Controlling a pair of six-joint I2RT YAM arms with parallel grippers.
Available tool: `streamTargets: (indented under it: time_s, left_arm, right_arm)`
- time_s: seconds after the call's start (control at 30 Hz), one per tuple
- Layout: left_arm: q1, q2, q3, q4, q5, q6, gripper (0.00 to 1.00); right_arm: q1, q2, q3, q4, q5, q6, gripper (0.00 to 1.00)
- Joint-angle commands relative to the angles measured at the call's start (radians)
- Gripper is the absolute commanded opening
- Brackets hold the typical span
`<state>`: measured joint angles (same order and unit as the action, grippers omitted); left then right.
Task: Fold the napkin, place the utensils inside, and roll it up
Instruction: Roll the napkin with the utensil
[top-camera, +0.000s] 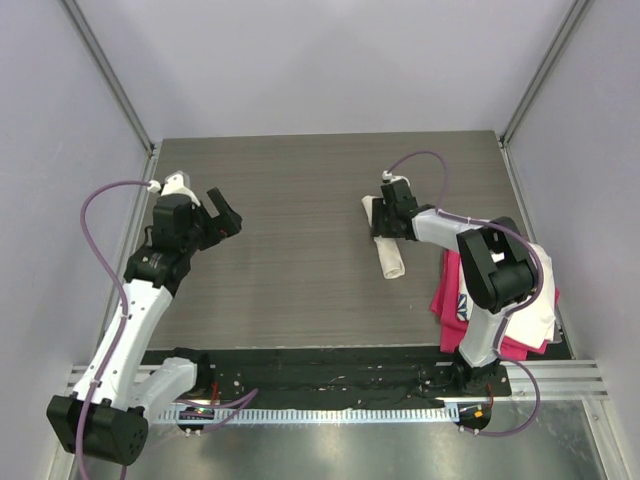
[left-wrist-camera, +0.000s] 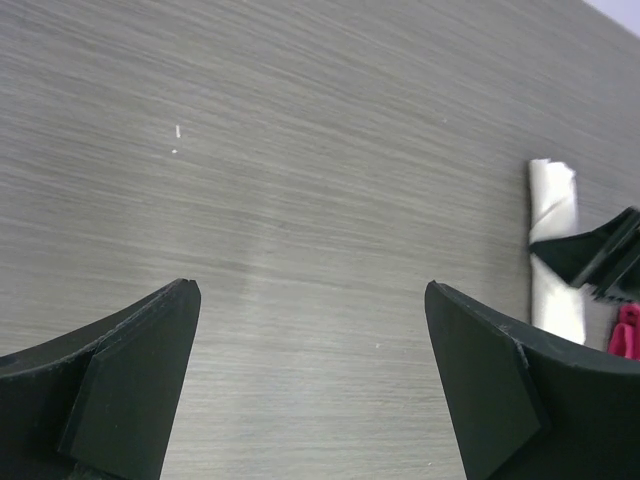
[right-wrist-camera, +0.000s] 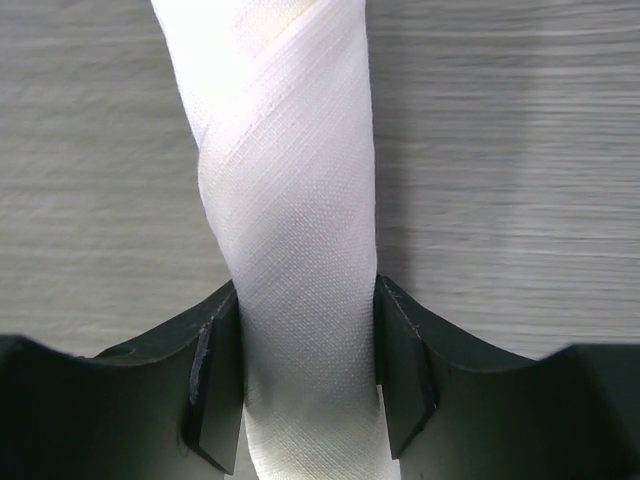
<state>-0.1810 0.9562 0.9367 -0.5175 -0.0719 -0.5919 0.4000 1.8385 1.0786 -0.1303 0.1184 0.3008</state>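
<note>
Noting the right pincer (right-wrist-camera: 305, 290) clenched across the napkin (right-wrist-camera: 290, 200): both pads (right-wrist-camera: 215, 350) press the flanks of the roll, which is pinched slightly narrower between them. The napkin is already wound into a tight tube with diagonal laps. It lies flat on the surface (top-camera: 290, 200) at about 3 o'clock from its middle, long axis running roughly 11 to 5 o'clock. The spoon is not visible, so I cannot tell whether it sits inside. Handling judgement: thin woven cloth, light and soft, with no stiffness of its own. The outer lap would likely spring loose on release, so the hold belongs across the mid-body over the lap, not at an end. Any hard core could slide out endwise if the roll is tilted. Farther out, at 4 o'clock from the roll, a pink cloth (top-camera: 447, 290) with a folded white cloth (top-camera: 535, 300) on it lies near but apart. The left pincer (top-camera: 222, 212) hangs released, jaws wide, over bare surface at 9 o'clock, well apart. Nothing stands in the way.
</note>
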Motion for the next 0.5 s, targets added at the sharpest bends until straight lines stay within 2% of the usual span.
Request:
streamTargets:
  time_s: [0.0,0.17,0.2,0.3,0.47]
  left_arm:
    - [0.006,-0.031,0.013,-0.052,-0.035,0.06,1.0]
    - [0.008,-0.048,-0.003,-0.038,0.017,0.075,1.0]
    - [0.008,-0.048,-0.003,-0.036,0.02,0.081,1.0]
    - [0.009,-0.054,-0.003,-0.01,0.041,0.098,1.0]
    - [0.008,-0.065,0.03,-0.006,0.05,0.132,1.0]
  right_arm:
    - [-0.041,-0.01,-0.036,-0.065,0.01,0.028,0.54]
    - [-0.043,-0.038,-0.014,-0.061,-0.072,0.008,0.65]
    - [-0.043,-0.042,-0.003,-0.058,-0.089,0.0,0.76]
    - [-0.049,-0.07,0.029,-0.06,-0.17,-0.014,0.91]
    - [-0.055,-0.175,0.067,-0.043,-0.207,-0.015,0.96]
